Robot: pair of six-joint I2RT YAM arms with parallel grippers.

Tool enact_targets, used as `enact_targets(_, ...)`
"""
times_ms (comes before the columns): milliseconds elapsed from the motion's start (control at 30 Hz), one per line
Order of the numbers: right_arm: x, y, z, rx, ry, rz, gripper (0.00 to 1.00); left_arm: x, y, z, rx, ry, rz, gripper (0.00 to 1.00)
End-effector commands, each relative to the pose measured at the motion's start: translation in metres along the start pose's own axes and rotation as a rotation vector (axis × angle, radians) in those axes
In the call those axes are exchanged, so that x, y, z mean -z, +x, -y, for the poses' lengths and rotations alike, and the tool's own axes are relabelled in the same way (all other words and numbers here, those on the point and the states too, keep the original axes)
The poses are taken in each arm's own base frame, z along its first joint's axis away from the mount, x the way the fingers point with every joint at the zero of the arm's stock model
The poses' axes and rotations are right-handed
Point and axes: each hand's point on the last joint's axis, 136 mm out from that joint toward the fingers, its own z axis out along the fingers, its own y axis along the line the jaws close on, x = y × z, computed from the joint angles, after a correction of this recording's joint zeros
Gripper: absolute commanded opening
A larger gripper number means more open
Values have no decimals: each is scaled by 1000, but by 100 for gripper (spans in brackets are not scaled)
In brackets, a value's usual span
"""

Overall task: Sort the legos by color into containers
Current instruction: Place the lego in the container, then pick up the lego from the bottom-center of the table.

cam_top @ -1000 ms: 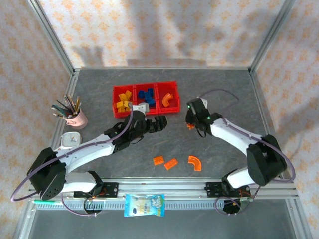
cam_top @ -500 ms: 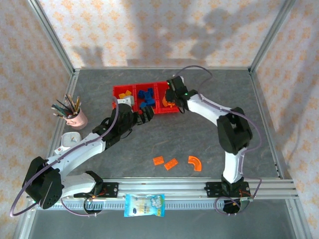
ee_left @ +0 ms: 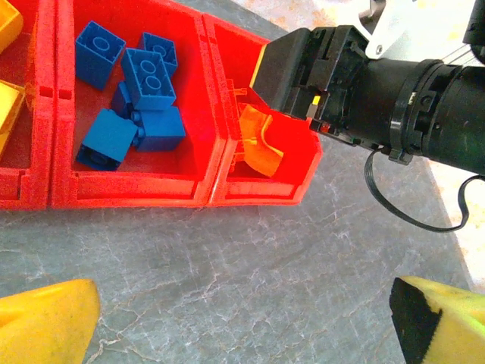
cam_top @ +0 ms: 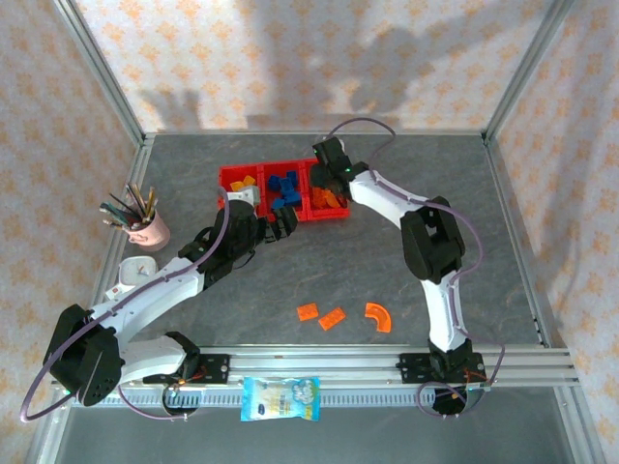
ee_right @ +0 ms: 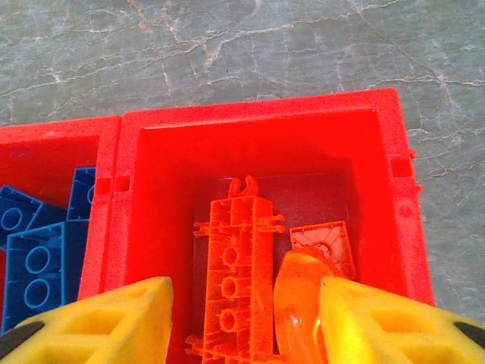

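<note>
The containers are one red tray (cam_top: 334, 218) of three bins: yellow legos (cam_top: 240, 184) on the left, blue ones (cam_top: 283, 186) in the middle, orange ones (cam_top: 330, 200) on the right. My right gripper (cam_top: 329, 189) hangs over the right bin, jaws apart. Below it (ee_right: 242, 322) lie a long orange piece (ee_right: 241, 265), an orange arc (ee_right: 297, 303) against the right finger, and a small square plate (ee_right: 322, 243). My left gripper (cam_top: 280, 224) stands wide open over bare table just in front of the tray (ee_left: 136, 189), nothing between its fingers (ee_left: 45, 318). Three orange legos (cam_top: 332, 318) lie on the near table.
A pink pen cup (cam_top: 145, 228) and a small white object (cam_top: 135, 274) stand at the left. A blue-and-white snack packet (cam_top: 280, 398) lies on the front rail. Metal frame posts border the table on all sides.
My right arm swung from the table's middle right to the tray's right bin and its jaws parted, leaving an orange piece in the bin. My left arm drew back slightly leftward.
</note>
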Motion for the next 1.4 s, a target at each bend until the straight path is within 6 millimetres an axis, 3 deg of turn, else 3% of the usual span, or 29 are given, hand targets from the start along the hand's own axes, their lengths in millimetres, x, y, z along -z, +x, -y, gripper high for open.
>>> enact_targets(0,43,-17,-2,5,-21,56,53,7,-12,8,-16,23,16,99)
enact_targets(167,69,10,-4,10,-64,23,55,13,-3,7,2,45,-3,99)
enact_targets(633,131,129,-20,70,-123,-119,66,35,37,-22,52,27,-82,99)
enact_targets(1133,167,253,-58,170,-113,-270,78,53,64,-58,125,-63,-104,99)
enact_targets(1367,168,287,-71,199,-108,-316,83,63,63,-66,148,-81,-72,99)
